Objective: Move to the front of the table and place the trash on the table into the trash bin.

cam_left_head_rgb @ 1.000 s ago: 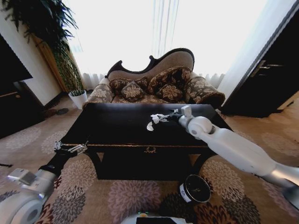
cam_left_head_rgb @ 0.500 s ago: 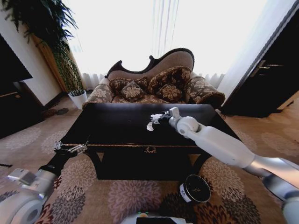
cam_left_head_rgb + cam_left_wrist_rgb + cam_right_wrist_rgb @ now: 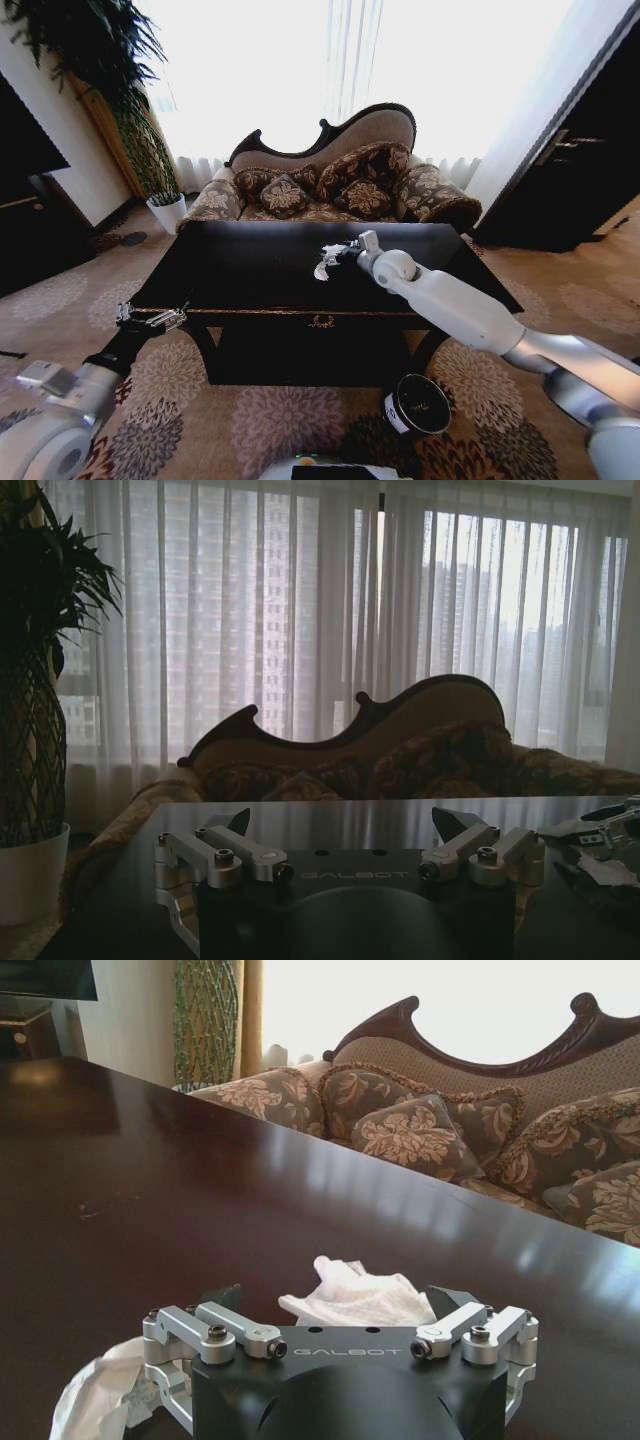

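The robot stands in front of the large glossy black desk (image 3: 260, 270) with thin gold edging and a gold emblem on its front panel. Its right arm is stretched forward over the desk top, and the right pincer (image 3: 333, 254) is low above the surface near the middle, just beside the crumpled white paper scraps (image 3: 322, 268). In the right wrist view the right pincer (image 3: 340, 1305) has its two dark fingertips (image 3: 222, 1298) spread wide, and one crumpled white paper piece (image 3: 355, 1295) lies on the desk between them; I cannot tell if the tips touch it. A second white crumpled piece (image 3: 100, 1400) lies close to the side of the pincer body. The left pincer (image 3: 150, 319) waits at the near left corner of the desk, well above the height of the desk top. In the left wrist view the left pincer (image 3: 345, 825) is also spread apart and holds nothing. The small dark cylindrical trash bin (image 3: 415, 403) with a white label stands on the patterned carpet (image 3: 270, 420) in front of the desk, under the right arm. Behind the desk is a sofa (image 3: 330, 185) with floral cushions, in front of bright white curtains (image 3: 330, 70).
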